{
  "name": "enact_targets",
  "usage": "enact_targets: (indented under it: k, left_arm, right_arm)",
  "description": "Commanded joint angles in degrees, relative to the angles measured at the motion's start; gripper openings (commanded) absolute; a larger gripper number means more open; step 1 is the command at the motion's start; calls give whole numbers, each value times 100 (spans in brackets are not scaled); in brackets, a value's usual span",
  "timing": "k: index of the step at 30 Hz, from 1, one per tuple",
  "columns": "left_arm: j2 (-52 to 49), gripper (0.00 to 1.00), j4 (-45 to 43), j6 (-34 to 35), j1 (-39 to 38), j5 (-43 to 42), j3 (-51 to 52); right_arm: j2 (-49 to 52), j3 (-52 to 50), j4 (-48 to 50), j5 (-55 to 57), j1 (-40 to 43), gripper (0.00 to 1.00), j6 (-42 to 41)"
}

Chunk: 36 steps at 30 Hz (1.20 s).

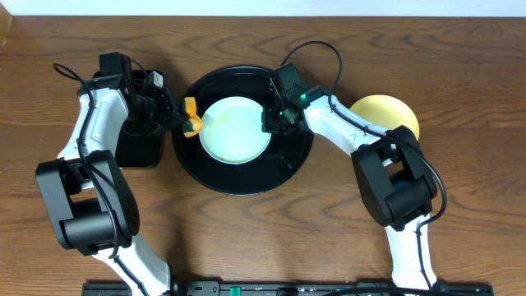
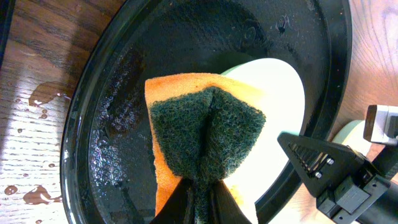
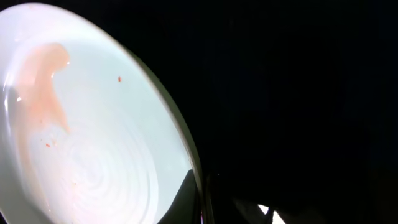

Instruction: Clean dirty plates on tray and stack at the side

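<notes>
A pale blue-green plate [image 1: 236, 129] lies on the round black tray [image 1: 246, 177], left of its centre. In the right wrist view the plate [image 3: 93, 143] carries an orange smear near its far edge. My left gripper [image 1: 177, 115] is shut on an orange sponge with a green scouring side [image 2: 205, 137], held over the tray's left part at the plate's left edge. My right gripper [image 1: 272, 120] is shut on the plate's right rim [image 3: 199, 199]. A pale yellow plate [image 1: 386, 115] lies on the table to the right, partly behind my right arm. No third plate shows.
A smaller rectangular black tray [image 1: 136, 152] sits left of the round tray, under my left arm. The round tray's floor [image 2: 118, 124] is wet, and water drops [image 2: 40, 96] lie on the wooden table beside it.
</notes>
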<state>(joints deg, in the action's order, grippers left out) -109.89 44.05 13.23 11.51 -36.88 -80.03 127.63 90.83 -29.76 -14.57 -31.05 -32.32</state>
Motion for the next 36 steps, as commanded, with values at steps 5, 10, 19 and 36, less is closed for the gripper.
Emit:
enact_targets:
  k: [5, 10, 19, 36]
  left_arm:
    - [133, 8, -13, -103, -7, 46, -83]
    - [133, 8, -13, -103, -7, 46, -83]
    - [133, 8, -17, -103, -7, 46, -83]
    - [133, 8, -20, -103, -7, 46, -83]
  right_arm:
    - [-127, -234, -101, 883, -173, 1, 350]
    - [-529, -234, -221, 1635, -275, 1, 485]
    - [-1095, -236, -289, 2739, -538, 1, 756]
    - [-1698, -236, -236, 3877, -1064, 1, 1139]
